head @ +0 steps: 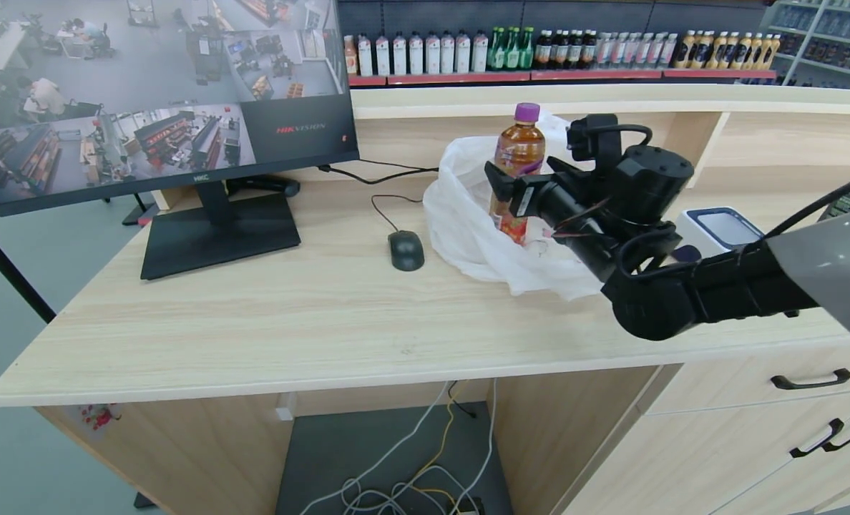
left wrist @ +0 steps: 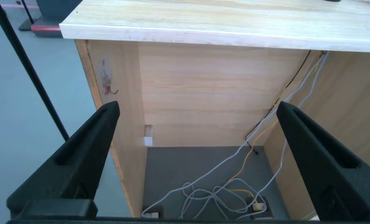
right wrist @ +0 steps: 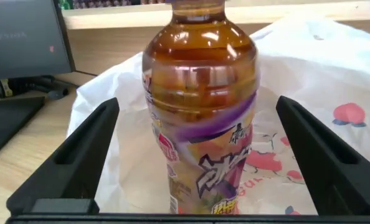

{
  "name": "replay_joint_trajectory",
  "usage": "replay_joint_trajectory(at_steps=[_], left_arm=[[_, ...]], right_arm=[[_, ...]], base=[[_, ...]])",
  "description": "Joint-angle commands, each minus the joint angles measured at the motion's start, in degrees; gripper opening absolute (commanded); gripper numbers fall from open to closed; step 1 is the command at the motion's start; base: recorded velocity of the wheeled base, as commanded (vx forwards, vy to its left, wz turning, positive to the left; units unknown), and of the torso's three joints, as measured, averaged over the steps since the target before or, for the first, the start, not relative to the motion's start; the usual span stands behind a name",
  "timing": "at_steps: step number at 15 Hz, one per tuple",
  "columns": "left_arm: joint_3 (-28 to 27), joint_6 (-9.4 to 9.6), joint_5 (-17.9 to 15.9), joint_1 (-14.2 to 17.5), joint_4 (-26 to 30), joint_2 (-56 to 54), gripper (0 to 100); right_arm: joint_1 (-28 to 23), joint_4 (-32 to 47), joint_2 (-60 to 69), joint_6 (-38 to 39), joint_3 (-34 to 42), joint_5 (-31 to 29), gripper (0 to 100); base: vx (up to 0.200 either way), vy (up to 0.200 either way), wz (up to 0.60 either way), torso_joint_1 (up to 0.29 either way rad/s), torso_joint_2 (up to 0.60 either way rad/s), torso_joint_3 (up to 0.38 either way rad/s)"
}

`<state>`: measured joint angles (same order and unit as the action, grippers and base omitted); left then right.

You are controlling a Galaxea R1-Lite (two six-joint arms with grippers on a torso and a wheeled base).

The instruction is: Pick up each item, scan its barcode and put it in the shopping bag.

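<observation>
My right claw (right wrist: 197, 106) stands wide, 1 finger on either side of the tea bottle (head: 519, 154), with a gap on both sides. The bottle is upright, purple cap on top, its lower part in the mouth of the white shopping bag (head: 468, 236). Its label has a purple band with white lettering. A mouse (head: 406, 250) lies just left of the bag. My left claw (left wrist: 197, 112), also wide, sits to the left of the bag, facing cables (left wrist: 222, 186).
</observation>
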<state>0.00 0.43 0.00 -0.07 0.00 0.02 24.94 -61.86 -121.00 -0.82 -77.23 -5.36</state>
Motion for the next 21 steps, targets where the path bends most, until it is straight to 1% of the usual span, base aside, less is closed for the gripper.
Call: replay_joint_trajectory(at_steps=[1, 2, 3, 4, 5, 6, 7, 8, 9, 10, 11, 12, 14, 16, 17, 19, 21], left_arm=[[0.00, 0.01, 0.00, -0.01, 0.00, -0.02, 100], [0.00, 0.01, 0.00, -0.01, 0.00, -0.02, 100], [0.00, -0.08, 0.00, -0.01, 0.00, -0.02, 100], [0.00, -0.08, 0.00, -0.01, 0.00, -0.02, 100], [0.00, -0.16, 0.00, -0.01, 0.00, -0.02, 100], [0.00, -0.16, 0.00, -0.01, 0.00, -0.02, 100], [0.00, -0.16, 0.00, -0.01, 0.00, -0.02, 100], [0.00, -0.25, 0.00, -0.01, 0.00, -0.02, 100], [0.00, -0.25, 0.00, -0.01, 0.00, -0.02, 100], [0.00, -0.16, 0.00, -0.01, 0.00, -0.02, 100], [0.00, -0.08, 0.00, -0.01, 0.00, -0.02, 100], [0.00, -0.16, 0.00, -0.01, 0.00, -0.02, 100], [0.00, -0.08, 0.00, -0.01, 0.00, -0.02, 100], [0.00, -0.08, 0.00, -0.01, 0.00, -0.02, 100], [0.00, -0.08, 0.00, -0.01, 0.00, -0.02, 100], [0.00, -0.34, 0.00, -0.01, 0.00, -0.02, 100], [0.00, -0.34, 0.00, -0.01, 0.00, -0.02, 100]], right_arm=[[1.51, -2.66, 8.50, 0.03, 7.18, -0.96, 100], [2.13, -4.59, 12.28, 0.03, 11.40, -2.81, 100], [2.39, -5.03, 14.04, 0.03, 13.68, -3.95, 100], [3.80, -6.08, 17.91, 0.11, 19.92, -5.53, 100], [4.24, -8.28, 19.23, 0.03, 24.32, -6.59, 100], [4.41, -13.47, 19.58, -0.15, 29.68, -8.26, 100], [4.85, -18.48, 19.23, -0.24, 33.28, -9.40, 100], [6.00, -26.39, 18.44, -0.33, 38.91, -10.02, 100], [7.40, -28.15, 18.35, -0.15, 42.86, -10.10, 100], [7.93, -28.15, 19.75, 0.03, 46.73, -10.54, 100], [7.93, -28.15, 20.54, -0.06, 47.34, -10.54, 100], [7.93, -28.15, 20.72, 0.03, 45.94, -10.54, 100], [8.28, -28.15, 20.72, 0.11, 47.08, -10.54, 100], [9.16, -28.15, 23.27, 0.03, 53.15, -10.63, 100], [9.25, -28.15, 23.45, -0.24, 53.94, -10.63, 100], [10.04, -28.15, 23.45, -0.33, 53.94, -10.63, 100], [10.21, -28.15, 23.45, -0.24, 53.15, -10.63, 100]], base=[[0.000, 0.000, 0.00, 0.000, 0.00, 0.000], [0.000, 0.000, 0.00, 0.000, 0.00, 0.000], [0.000, 0.000, 0.00, 0.000, 0.00, 0.000], [0.000, 0.000, 0.00, 0.000, 0.00, 0.000], [0.000, 0.000, 0.00, 0.000, 0.00, 0.000], [0.000, 0.000, 0.00, 0.000, 0.00, 0.000], [0.000, 0.000, 0.00, 0.000, 0.00, 0.000], [0.000, 0.000, 0.00, 0.000, 0.00, 0.000], [0.000, 0.000, 0.00, 0.000, 0.00, 0.000], [0.000, 0.000, 0.00, 0.000, 0.00, 0.000], [0.000, 0.000, 0.00, 0.000, 0.00, 0.000], [0.000, 0.000, 0.00, 0.000, 0.00, 0.000], [0.000, 0.000, 0.00, 0.000, 0.00, 0.000], [0.000, 0.000, 0.00, 0.000, 0.00, 0.000], [0.000, 0.000, 0.00, 0.000, 0.00, 0.000], [0.000, 0.000, 0.00, 0.000, 0.00, 0.000], [0.000, -0.200, 0.00, -0.007, 0.00, 0.005]])
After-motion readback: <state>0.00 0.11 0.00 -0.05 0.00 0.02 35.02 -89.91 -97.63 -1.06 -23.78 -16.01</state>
